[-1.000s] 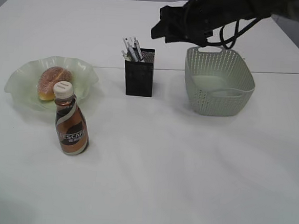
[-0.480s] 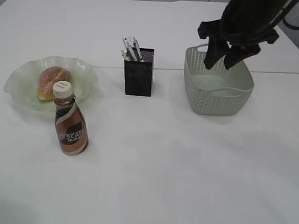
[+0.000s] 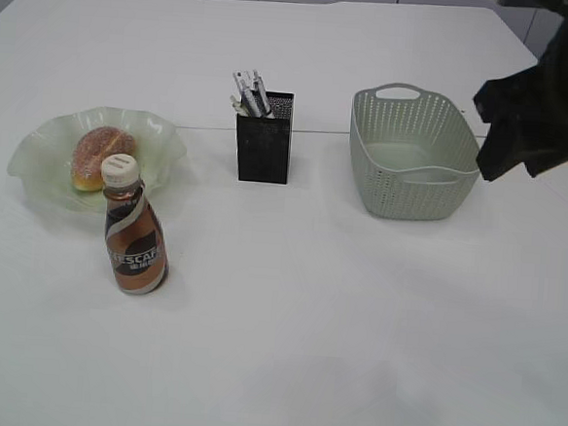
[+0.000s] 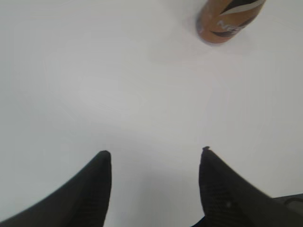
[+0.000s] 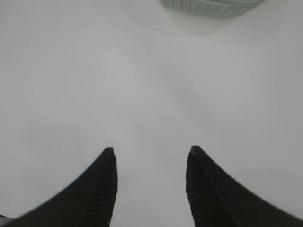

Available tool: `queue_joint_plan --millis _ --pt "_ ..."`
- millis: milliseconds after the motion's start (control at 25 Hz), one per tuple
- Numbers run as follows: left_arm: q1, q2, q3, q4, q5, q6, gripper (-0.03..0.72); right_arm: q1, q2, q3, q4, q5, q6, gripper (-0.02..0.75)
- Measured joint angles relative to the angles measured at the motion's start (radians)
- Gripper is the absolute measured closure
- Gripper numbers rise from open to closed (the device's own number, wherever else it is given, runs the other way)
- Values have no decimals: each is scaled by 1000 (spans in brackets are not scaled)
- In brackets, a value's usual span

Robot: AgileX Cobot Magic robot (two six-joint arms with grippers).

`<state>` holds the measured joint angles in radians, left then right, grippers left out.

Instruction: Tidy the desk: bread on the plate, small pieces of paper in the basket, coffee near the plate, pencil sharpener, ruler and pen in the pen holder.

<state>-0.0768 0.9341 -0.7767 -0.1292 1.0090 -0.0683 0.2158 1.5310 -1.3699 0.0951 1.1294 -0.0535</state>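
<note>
Looks near done: bread on plate, coffee just in front of plate, pens in holder. Both grippers (L, R) spread, empty. Next: prob. park arms.

White desk with four things standing on it.
A seam crosses the desk behind the items. At the left sits the plate, with the coffee upright just in front of it. The pen holder stands near the middle, and the basket rests to its right, well apart.
</note>
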Motion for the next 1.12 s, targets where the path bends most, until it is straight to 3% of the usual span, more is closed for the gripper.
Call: queue_joint_plan --millis 400,1120 --pt "0 -373 0 275 224 -83 255 0 -317 189 -2 -13 14 384" --pt "0 -851 0 289 259 -84 255 0 -1071 478 -2 110 37 384"
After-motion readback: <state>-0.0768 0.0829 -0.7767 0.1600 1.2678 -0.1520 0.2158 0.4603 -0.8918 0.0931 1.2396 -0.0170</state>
